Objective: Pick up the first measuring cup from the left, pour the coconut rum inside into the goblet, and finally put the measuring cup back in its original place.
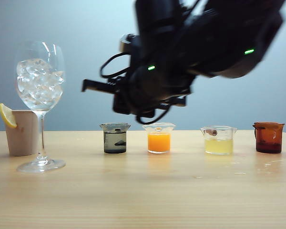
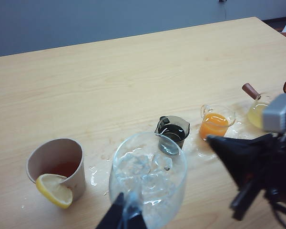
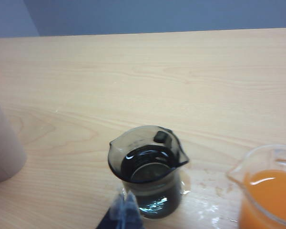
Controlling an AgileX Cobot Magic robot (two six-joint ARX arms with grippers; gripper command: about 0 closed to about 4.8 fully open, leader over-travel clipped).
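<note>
**Right arm closes in on the grey cup of rum**

While the first measuring cup (image 1: pixel 115 138) waits untouched on the table (image 1: pixel 143 200), leftmost in a row of four, both arms hang in the air. At far left stands a beige cup (image 1: pixel 22 132) with a lemon wedge (image 1: pixel 6 115) on its rim; just beside it is the goblet (image 1: pixel 40 102), its bowl packed with ice. The left gripper (image 2: pixel 125 215) is held high and short of that glass with its fingertips pressed together, holding nothing. Next comes the smoky cup with the coconut rum (image 3: pixel 148 167) in it, colourless as far as the tinted wall lets one tell. The right gripper (image 3: pixel 124 210) hovers short of the cup, higher than its rim, jaws fully shut and empty.

By this view, the grasp has not begun. To do it well the fingers would need to part first, then straddle the wall or the small handle without nudging the cup, which must stay upright until it is over the goblet.

Further right, the cup of orange liquid (image 1: pixel 158 138) sits close, leaving little room on that side. Beyond it stand a pale yellow cup (image 1: pixel 218 140) and an amber cup (image 1: pixel 268 137), well apart. Wet patches (image 2: pixel 97 174) dot the wood near the glass.
</note>
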